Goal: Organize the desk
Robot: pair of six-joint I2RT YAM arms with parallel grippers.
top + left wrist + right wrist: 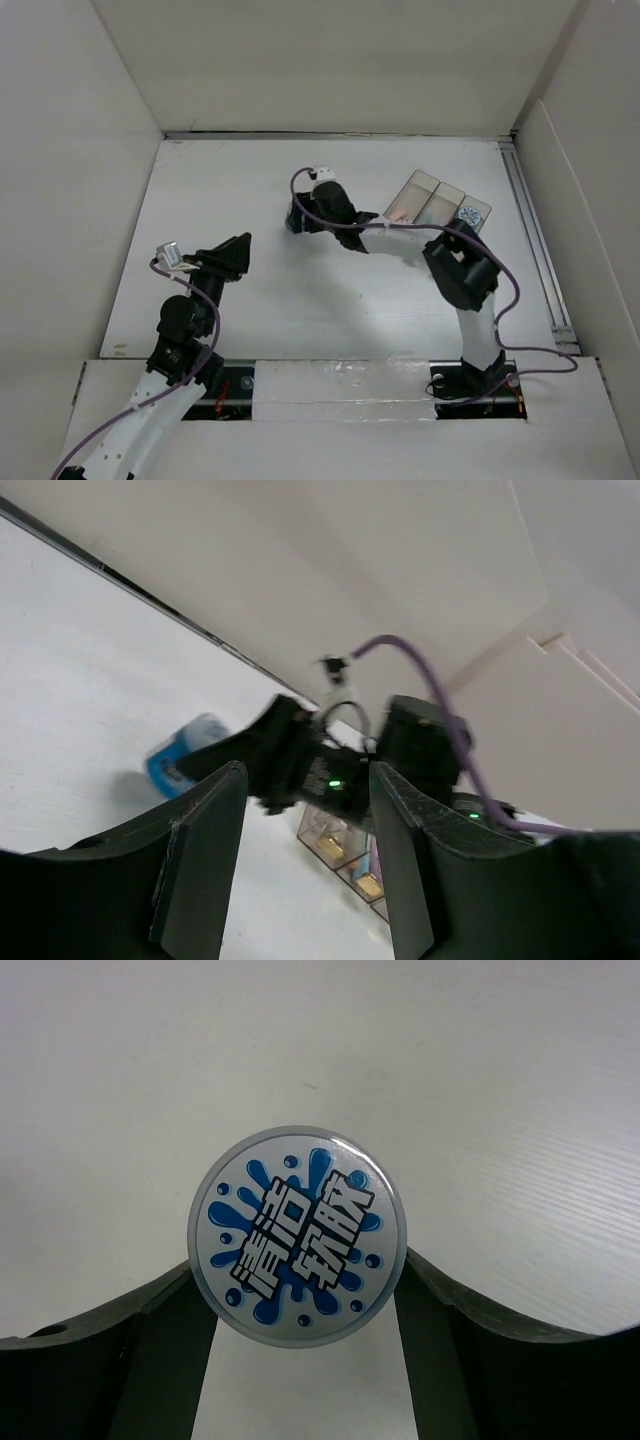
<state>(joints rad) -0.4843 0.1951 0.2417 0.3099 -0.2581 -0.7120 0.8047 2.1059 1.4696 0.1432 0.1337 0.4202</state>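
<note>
Right tool: low over the far-centre of the large flat matte white rectangular tabletop, pointing left. Its two black fingers sit on either side of a small upright blue-and-white cylindrical canister. The canister has a round grey lid printed with a blue splash and characters, and it is held up off the tabletop. In the right wrist view the lid hides the contact line. The tool is clamped on the canister.

Left tool: released, fingers apart, empty. It hangs above the near-left part of the tabletop and is aimed far-right at the right tool and canister, well apart from both.

The tabletop runs under both tools. It has white panel walls on the left, far and right sides, and a metal rail along its right edge.

A small clear three-compartment plastic tray lies angled on the far-right of the tabletop, right of the right tool. We see a small round blue-and-white thing in its rightmost compartment. The other contents are too small to tell.
</note>
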